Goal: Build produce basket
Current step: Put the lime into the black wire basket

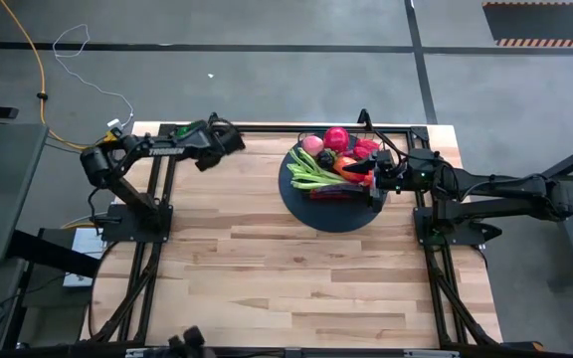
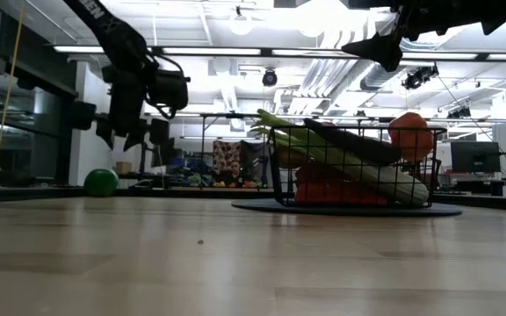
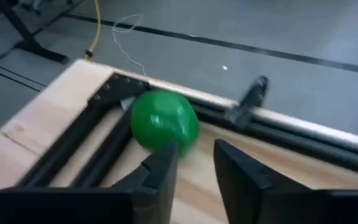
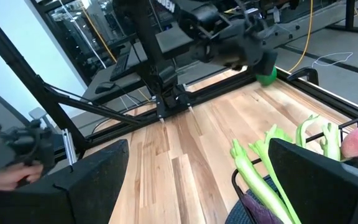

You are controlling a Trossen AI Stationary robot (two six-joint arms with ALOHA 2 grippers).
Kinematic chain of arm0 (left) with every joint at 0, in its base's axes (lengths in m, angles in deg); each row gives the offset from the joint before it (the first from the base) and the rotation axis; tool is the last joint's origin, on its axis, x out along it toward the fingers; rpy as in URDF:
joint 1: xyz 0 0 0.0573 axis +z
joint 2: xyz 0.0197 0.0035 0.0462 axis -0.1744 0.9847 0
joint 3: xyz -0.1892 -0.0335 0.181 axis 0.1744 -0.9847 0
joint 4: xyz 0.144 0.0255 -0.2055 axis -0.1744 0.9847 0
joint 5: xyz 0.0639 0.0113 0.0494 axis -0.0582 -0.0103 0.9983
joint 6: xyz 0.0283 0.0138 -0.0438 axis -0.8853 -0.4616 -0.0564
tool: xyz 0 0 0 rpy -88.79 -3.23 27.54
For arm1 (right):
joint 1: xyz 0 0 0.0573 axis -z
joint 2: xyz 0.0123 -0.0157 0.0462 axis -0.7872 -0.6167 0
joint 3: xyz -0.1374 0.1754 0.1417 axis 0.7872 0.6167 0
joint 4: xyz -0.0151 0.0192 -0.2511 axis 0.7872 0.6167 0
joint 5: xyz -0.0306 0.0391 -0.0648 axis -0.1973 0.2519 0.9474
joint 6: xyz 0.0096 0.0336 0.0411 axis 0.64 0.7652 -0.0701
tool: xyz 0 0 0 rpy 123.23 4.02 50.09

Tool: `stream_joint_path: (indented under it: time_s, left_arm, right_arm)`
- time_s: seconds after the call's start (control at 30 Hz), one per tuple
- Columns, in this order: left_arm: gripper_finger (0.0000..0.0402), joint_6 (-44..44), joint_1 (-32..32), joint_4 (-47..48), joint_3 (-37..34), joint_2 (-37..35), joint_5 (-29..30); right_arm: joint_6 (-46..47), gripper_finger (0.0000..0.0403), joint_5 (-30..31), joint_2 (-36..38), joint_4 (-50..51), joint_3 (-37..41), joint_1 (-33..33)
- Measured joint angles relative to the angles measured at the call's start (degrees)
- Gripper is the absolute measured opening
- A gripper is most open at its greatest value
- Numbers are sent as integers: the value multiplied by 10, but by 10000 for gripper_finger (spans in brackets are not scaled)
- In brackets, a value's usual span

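The black wire basket (image 1: 338, 169) stands on its dark round disc (image 1: 331, 214) at the far right, filled with produce: celery (image 1: 311, 177), a pink dragon fruit (image 1: 336, 137), and red and orange pieces (image 2: 409, 136). A green ball (image 3: 164, 120) rests on the table in the far left corner (image 2: 101, 182). My left gripper (image 3: 194, 163) hovers above and just short of it (image 2: 133, 132). It is narrowly open, with nothing between its fingers. My right gripper (image 4: 197, 180) hangs wide open over the basket's right rim (image 1: 381, 179).
Black frame rails (image 3: 98, 134) run along the table's far and left edges beside the ball, with a clamp (image 3: 248, 99) on the far rail. The wood tabletop (image 1: 286, 278) between the arms and toward the near edge is bare.
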Motion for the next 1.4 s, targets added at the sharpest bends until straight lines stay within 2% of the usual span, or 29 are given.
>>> stream_joint_path:
  time_s: [0.1, 0.2, 0.33, 0.4, 0.5, 0.6, 0.8, 0.87, 0.93, 1.07, 1.23, 1.27, 1.33, 1.4]
  left_arm:
    - [124, -37, 36, -34, 0, 3, 5]
    - [147, -34, 70, -63, 0, 3, 19]
    - [157, -39, 110, -109, 0, 16, 35]
    - [156, -34, 115, -129, 0, 27, 64]
    - [146, -38, 114, -149, 0, 55, 92]
    - [125, -80, 117, -166, 4, 83, 115]
    - [53, -141, 132, -194, 5, 110, 114]
    - [21, -144, 133, -189, 4, 112, 109]
    - [6, -158, 132, -183, 5, 111, 103]
    - [3, -280, 132, -178, 12, 109, 85]
    - [1, -301, 133, -171, 12, 108, 77]
    - [1, -299, 132, -163, 17, 107, 61]
    - [1, -304, 133, -147, 33, 100, -10]
    - [0, -341, 128, -133, 51, 94, -47]
  right_arm:
    - [0, 376, 0, 0, 3, 0, 0]
    - [0, 376, 0, 0, 7, 0, 0]
    - [4, 376, 0, 0, 21, 0, 0]
    - [5, 376, 0, 0, 29, 0, 0]
    - [19, 376, 0, 0, 30, 0, 0]
    - [21, 376, 0, 0, 30, 0, 0]
    - [56, 376, 0, 0, 36, 0, 0]
    - [68, 376, 0, 0, 40, 0, 0]
    - [71, 376, 0, 0, 44, 0, 0]
    - [66, 376, 0, 0, 50, 0, 0]
    - [67, 376, -1, 0, 61, 0, 0]
    - [67, 376, -3, 0, 63, 0, 0]
    - [66, 376, -5, 0, 63, 0, 0]
    - [65, 376, -6, 0, 65, 0, 0]
